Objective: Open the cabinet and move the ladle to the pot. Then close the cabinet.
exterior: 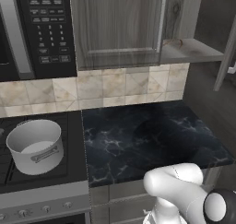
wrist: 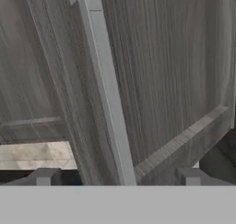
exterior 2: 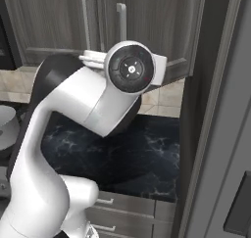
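Note:
The cabinet [exterior: 117,27] has its left door shut, with a silver bar handle [exterior: 161,25]. Its right door [exterior: 227,45] is swung out, baring a shelf where the thin brownish ladle [exterior: 173,42] lies. The light-grey pot [exterior: 34,144] stands on the stove at the left, and its edge shows as the pot [exterior 2: 4,127] in the right base view. In the hand view my gripper [wrist: 119,176] is open, its two tips set wide on either side of a door's silver bar handle [wrist: 106,89], close against the wood-grain panel.
A black microwave [exterior: 41,29] hangs left of the cabinet. The dark marble counter [exterior: 147,135] runs below the cabinet, with the stove [exterior: 41,181] to its left. My arm's wrist and hand are in front of the doors. A tall grey panel [exterior 2: 220,109] stands at the right.

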